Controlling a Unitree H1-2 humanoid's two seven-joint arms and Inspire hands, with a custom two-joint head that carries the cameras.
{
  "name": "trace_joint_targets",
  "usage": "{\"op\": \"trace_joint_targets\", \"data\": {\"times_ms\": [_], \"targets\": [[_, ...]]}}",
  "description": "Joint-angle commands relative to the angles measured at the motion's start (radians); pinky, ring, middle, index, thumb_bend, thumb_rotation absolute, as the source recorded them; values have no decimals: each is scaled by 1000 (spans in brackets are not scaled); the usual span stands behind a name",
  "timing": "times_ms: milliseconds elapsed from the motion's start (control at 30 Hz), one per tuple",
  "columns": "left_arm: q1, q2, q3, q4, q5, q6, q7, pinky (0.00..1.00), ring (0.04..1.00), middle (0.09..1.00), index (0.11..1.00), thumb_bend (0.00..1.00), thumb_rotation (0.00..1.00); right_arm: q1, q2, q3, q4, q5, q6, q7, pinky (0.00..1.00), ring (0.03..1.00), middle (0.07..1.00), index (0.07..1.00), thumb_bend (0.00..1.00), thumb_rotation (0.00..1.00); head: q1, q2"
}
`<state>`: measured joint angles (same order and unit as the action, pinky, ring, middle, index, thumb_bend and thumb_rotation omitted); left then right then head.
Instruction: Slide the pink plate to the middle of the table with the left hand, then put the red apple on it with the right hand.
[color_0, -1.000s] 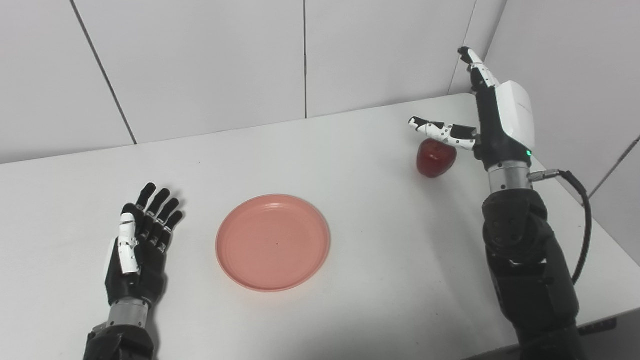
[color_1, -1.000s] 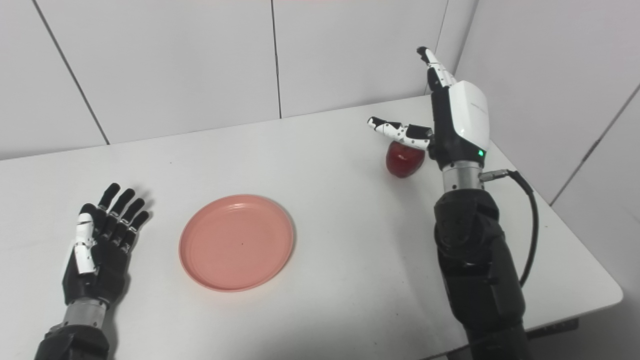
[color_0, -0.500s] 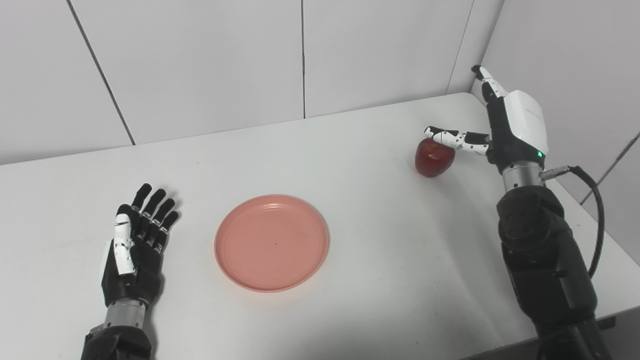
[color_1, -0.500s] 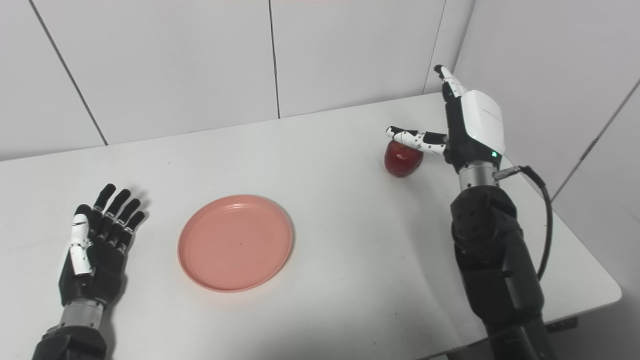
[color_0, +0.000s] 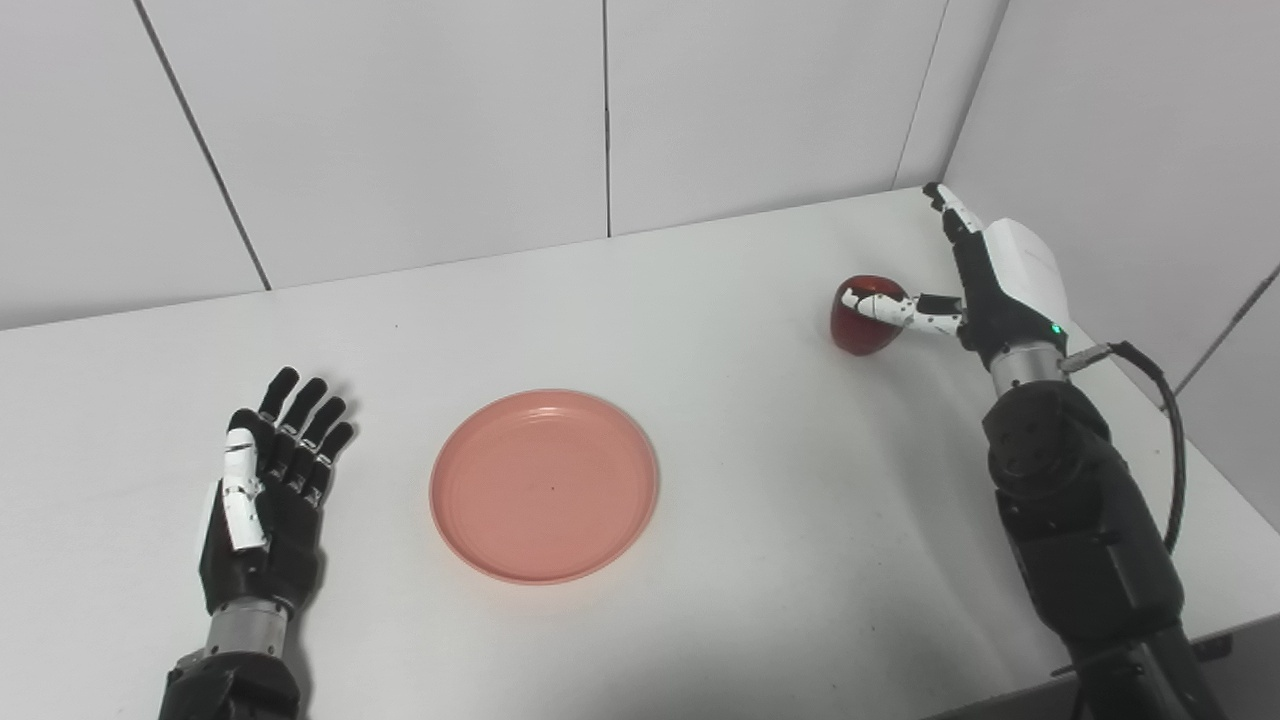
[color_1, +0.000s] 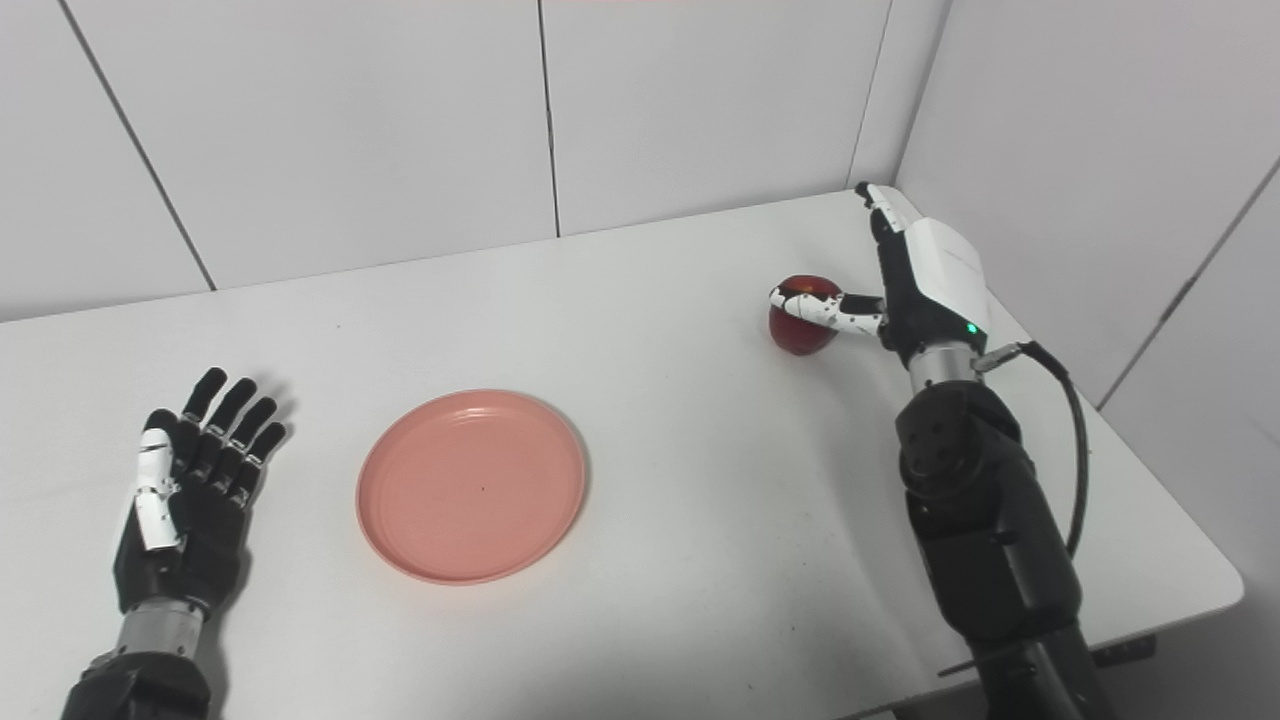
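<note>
Plate (color_0: 545, 485): mid-desk, empty; my left robot hand (color_0: 265, 490) rests spread near the left edge. Apple (color_0: 866, 316): far right corner, my right robot hand (color_0: 985, 290) open beside it, thumb across its front. Step: grasping; next, close fingers around it.

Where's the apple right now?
The red apple sits on the table's far right, beside the right hand, well apart from the pink plate.

The right hand (color_0: 985, 290) stands edge-on, so its palm and most fingers are hidden behind its white back. Its thumb crosses the red apple (color_0: 862, 320), covering a strip of it; actual contact cannot be judged. Both arms are cut off by the bottom edge, and the table (color_1: 700, 520) by the left.
</note>
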<state>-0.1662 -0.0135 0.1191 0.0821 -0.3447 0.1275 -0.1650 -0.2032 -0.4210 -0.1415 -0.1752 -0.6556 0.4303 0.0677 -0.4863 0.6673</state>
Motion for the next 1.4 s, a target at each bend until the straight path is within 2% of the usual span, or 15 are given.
{"op": "trace_joint_targets", "data": {"times_ms": [0, 167, 367, 600, 833, 1367], "targets": [[9, 6, 2, 14, 1, 33, 18, 902, 886, 895, 881, 363, 1000, -36, -27, 2, -18, -7, -10, -24, 764, 852, 896, 915, 1000, 531, 0, 0], [11, 5, 1, 3, 3, 42, 21, 900, 882, 891, 877, 361, 1000, -39, -30, 6, 12, 6, -15, -29, 762, 855, 898, 921, 1000, 553, 0, 0], [9, 9, 4, 9, 2, 36, 18, 894, 879, 888, 873, 362, 1000, -44, -19, 19, 11, 7, 14, -16, 759, 869, 919, 932, 1000, 560, 1, 2], [8, 8, 6, 7, 0, 40, 19, 901, 887, 894, 877, 360, 1000, -54, -13, 27, 36, 9, 20, -24, 752, 872, 926, 928, 1000, 510, 2, 5], [11, 12, 5, 9, 2, 35, 15, 902, 887, 897, 881, 361, 1000, -66, -16, 30, 66, 13, 29, -21, 748, 874, 929, 926, 1000, 508, 2, 8], [16, 12, 5, 4, -1, 40, 15, 897, 885, 892, 875, 364, 1000, -94, -25, 43, 129, 25, 37, -16, 760, 876, 919, 929, 1000, 544, 2, 13]]}}
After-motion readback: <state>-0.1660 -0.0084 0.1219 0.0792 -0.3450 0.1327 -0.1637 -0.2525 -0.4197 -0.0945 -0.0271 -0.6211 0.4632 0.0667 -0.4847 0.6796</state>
